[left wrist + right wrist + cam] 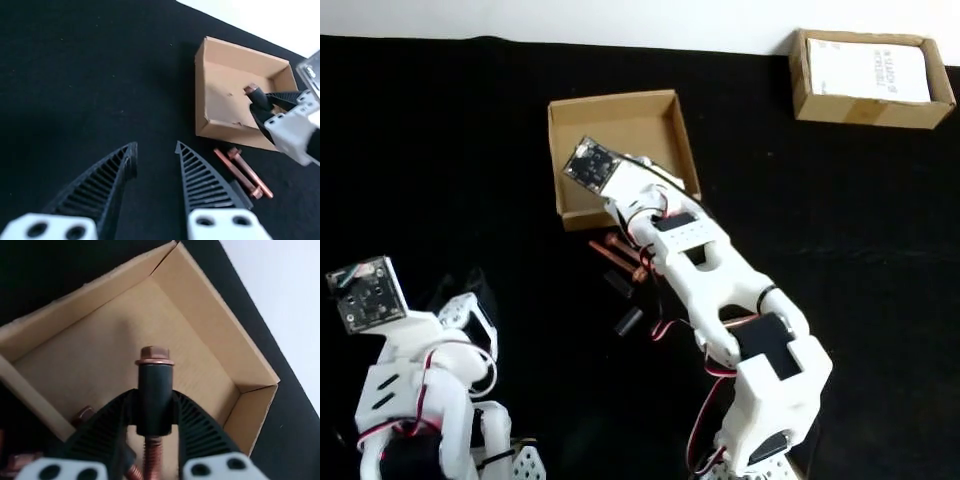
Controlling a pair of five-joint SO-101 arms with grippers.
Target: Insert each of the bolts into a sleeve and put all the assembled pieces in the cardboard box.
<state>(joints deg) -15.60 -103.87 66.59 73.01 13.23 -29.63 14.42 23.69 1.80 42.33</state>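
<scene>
Assembled piece goes to the box: the right gripper (pixel 155 402) pinches an assembled piece (pixel 155 390) above the cardboard box (pixel 210 320), its jaws pressed on the black sleeve so that the copper bolt head (pixel 154 354) caps the top and the threaded shank hangs out below; gripping the sleeve rather than the bolt likely keeps the pair from sliding apart; the piece hangs over the box's floor, where another assembled piece already lies, apparently poised for release inside the walls. Just outside the box's near wall two loose bolts (pixel 245 172) lie side by side on the black table (pixel 75 75); two loose sleeves (pixel 630 322) lie near them, within the arms' reach for pairing. The left gripper (pixel 155 147) hovers high over bare table, well apart from the box, jaws spread and holding nothing, seemingly parked out of the way; with parts unpaired, much of the task appears to remain.
</scene>
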